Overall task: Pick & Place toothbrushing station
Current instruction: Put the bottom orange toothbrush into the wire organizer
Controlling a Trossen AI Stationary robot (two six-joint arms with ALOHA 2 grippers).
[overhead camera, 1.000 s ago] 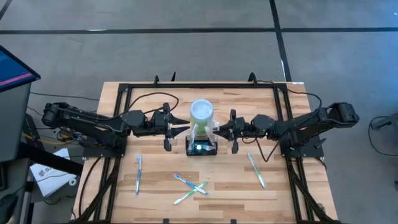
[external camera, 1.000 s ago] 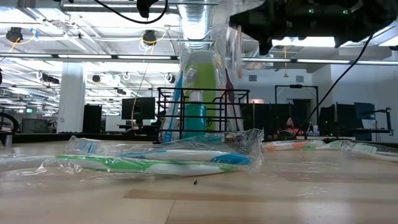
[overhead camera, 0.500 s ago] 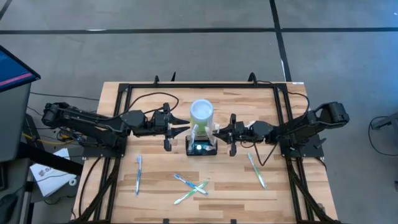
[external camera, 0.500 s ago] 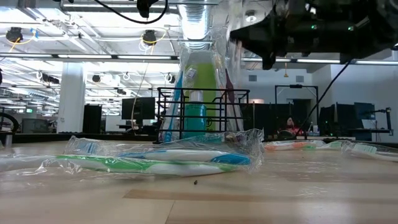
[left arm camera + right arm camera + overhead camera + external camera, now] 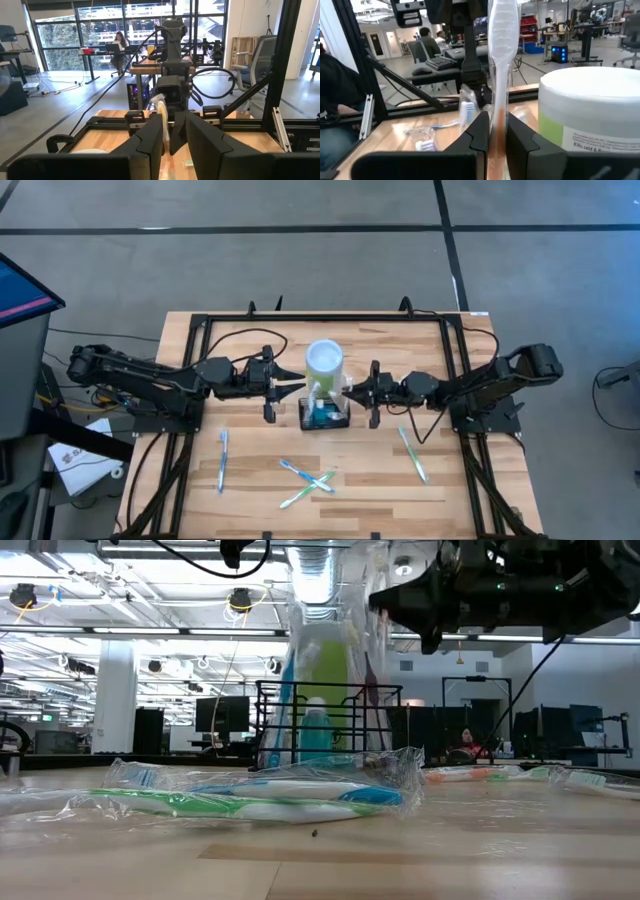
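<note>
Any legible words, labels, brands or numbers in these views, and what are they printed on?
Lime-green cylindrical cup with white top: dark small print on its label, starting something like "Kills cold &", the rest too blurred to read.
Clear-wrapped toothbrushes on the light wooden table: no readable print.
Black wire-mesh caddy: no text.
Nothing else legible.

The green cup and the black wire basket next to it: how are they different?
The green cup is a solid round cylinder with a white lid; the black wire basket is an open mesh box you can see through. The cup looks closed from above, while the basket holds toothbrushes standing upright. Both stand upright, side by side, mid-table between the two arms.
</note>
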